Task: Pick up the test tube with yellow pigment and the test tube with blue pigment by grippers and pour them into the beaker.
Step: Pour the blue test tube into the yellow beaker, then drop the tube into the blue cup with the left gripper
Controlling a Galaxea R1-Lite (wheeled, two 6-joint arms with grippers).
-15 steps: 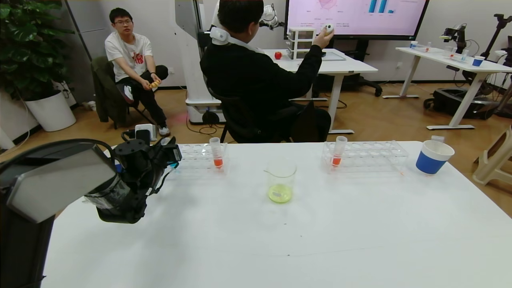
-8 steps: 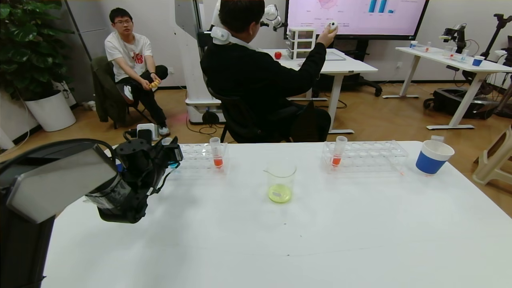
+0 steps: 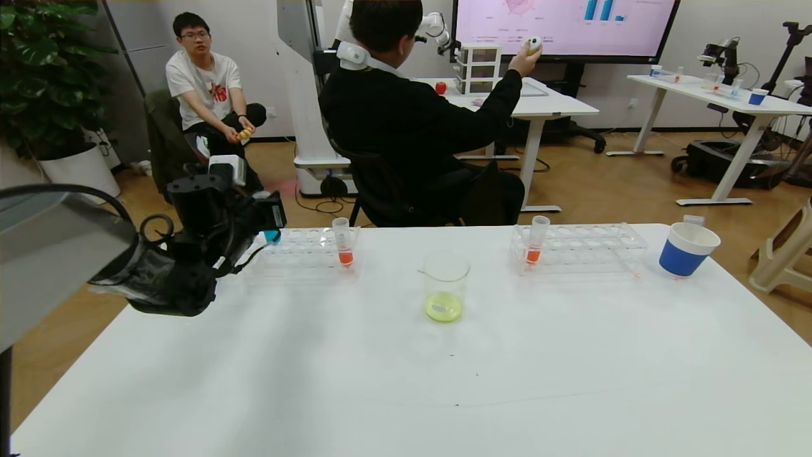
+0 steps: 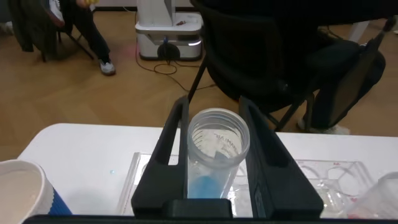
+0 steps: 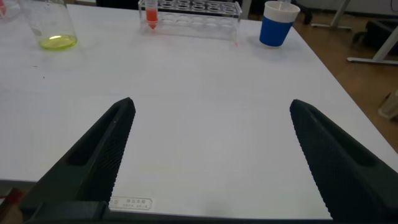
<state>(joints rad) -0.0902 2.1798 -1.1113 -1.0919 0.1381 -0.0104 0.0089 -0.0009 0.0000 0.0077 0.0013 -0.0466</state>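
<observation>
Left gripper [image 4: 214, 162] clenched on the blue tube [image 4: 214, 155], above the left rack [image 3: 311, 244].
The tube stands upright between the two black fingers [image 4: 168, 149], its open mouth above them and the blue tip low in the grip. The beaker [image 3: 445, 287], holding yellow liquid, sits mid-table, well apart to the right. The right gripper [image 5: 211, 155] hovers over bare table [image 5: 205, 93], fingers spread wide and holding nothing.

The head view looks forward and down across the white table [image 3: 444, 381] from its near edge. The left wrist view sits close above the table's far left, facing outward. The right wrist view looks from the near right toward the beaker [image 5: 53, 28], which the head view shares [image 3: 445, 287].
</observation>
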